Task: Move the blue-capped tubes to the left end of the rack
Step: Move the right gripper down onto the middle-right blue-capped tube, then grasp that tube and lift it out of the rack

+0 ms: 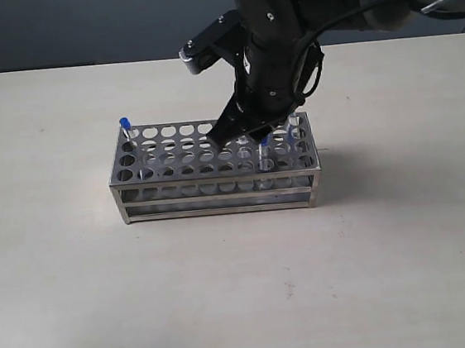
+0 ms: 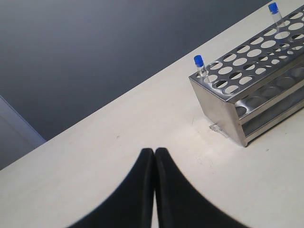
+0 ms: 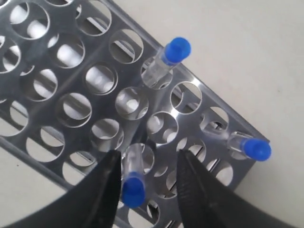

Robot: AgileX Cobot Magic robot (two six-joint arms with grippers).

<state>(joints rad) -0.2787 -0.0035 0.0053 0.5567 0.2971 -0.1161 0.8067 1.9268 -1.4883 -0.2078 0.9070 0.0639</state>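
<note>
The steel rack (image 1: 218, 194) stands mid-table. One blue-capped tube (image 1: 125, 124) stands in its far left corner hole. My right gripper (image 1: 247, 136) hangs over the rack's right end, open, straddling a second blue-capped tube (image 1: 264, 146). In the right wrist view that tube (image 3: 133, 180) stands in its hole close against one finger of the gripper (image 3: 148, 156), with a wide gap to the other. Two more tubes (image 3: 173, 51) (image 3: 254, 149) stand in nearby holes at the rack's end. My left gripper (image 2: 154, 151) is shut and empty above bare table, well short of the rack (image 2: 221, 111).
The pale table (image 1: 80, 306) stretches all round the rack. A dark wall (image 1: 75, 24) runs behind the table's far edge. The right arm's black body (image 1: 285, 44) hides the rack's back right part.
</note>
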